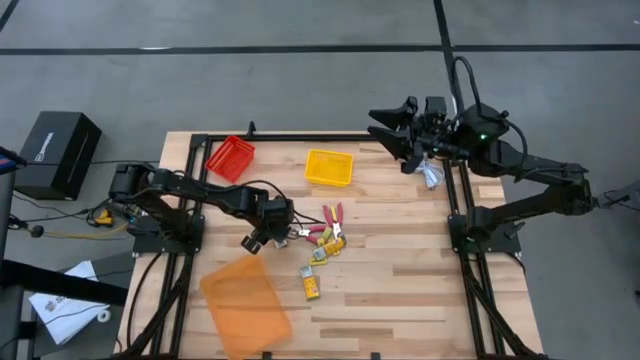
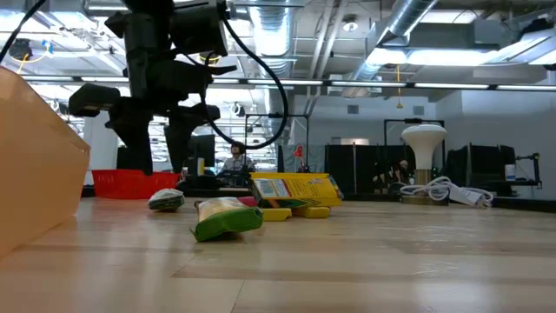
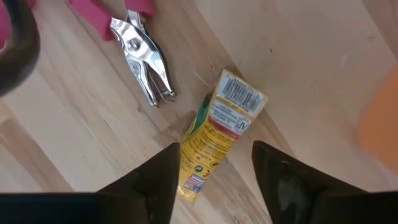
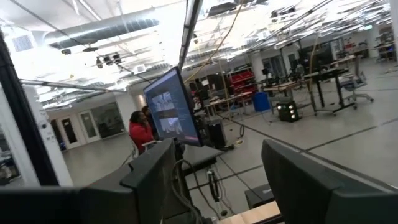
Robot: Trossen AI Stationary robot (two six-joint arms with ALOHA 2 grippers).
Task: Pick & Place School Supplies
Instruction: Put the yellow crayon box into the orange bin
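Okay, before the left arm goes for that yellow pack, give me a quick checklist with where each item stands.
1. Left gripper open: ok, fingers apart.
2. Yellow pack between the fingers: ok, lying flat on the table, not gripped.
3. Pink-handled tool clear of the pack: ok, beside it, apart.
4. Orange tray reachable: ok, next to the left arm.
5. Right gripper out of the way: ok, raised at the far right corner.
6. Other supplies touching the pack: cannot tell.
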